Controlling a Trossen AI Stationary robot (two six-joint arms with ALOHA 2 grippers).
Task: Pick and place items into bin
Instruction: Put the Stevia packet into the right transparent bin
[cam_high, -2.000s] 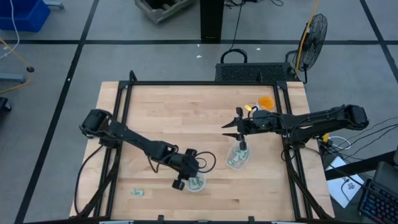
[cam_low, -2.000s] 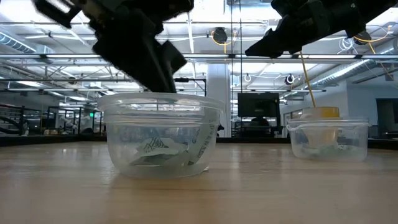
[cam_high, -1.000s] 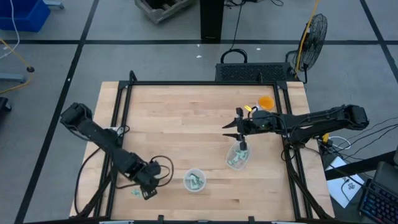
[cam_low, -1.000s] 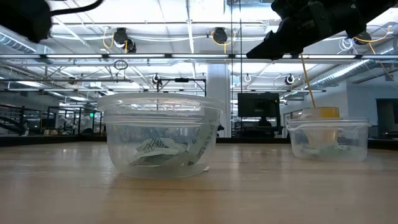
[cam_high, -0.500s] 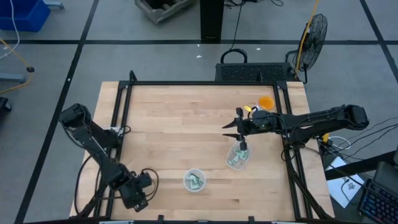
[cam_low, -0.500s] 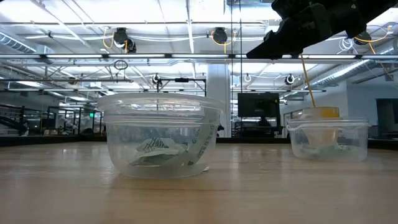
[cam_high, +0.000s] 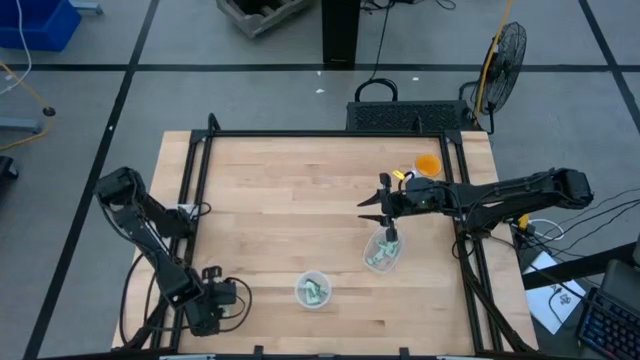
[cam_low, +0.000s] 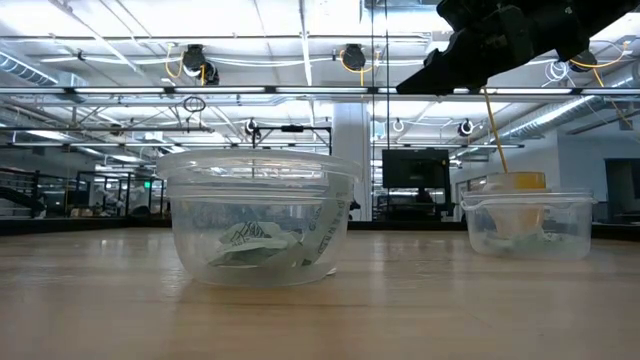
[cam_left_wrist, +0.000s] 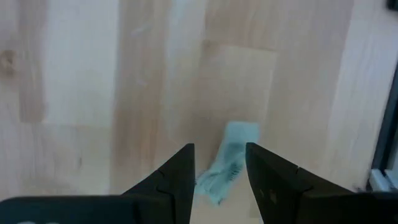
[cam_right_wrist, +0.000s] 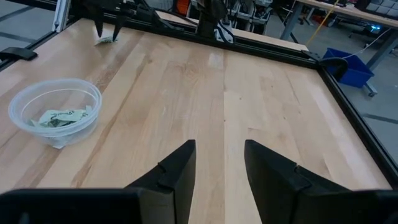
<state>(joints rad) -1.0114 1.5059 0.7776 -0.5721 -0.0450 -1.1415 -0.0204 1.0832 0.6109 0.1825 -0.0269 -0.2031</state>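
Your left gripper (cam_left_wrist: 219, 167) hangs over the table's front-left corner, fingers parted around 1 green-and-white wrapper (cam_left_wrist: 227, 163) on the wood — not yet pinched. Close off-centre and the crinkly piece could skid away. The right gripper (cam_right_wrist: 219, 163) waits open above a clear cup (cam_high: 383, 252); another clear cup (cam_high: 313, 290) holds wrappers.

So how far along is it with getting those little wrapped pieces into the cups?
Done: wrapped pieces lie in both clear cups, the near cup and the one by the right gripper, which hovers open. In hand: the left gripper is open over the last loose piece at the table's near left corner. Left: gripping and dropping it.
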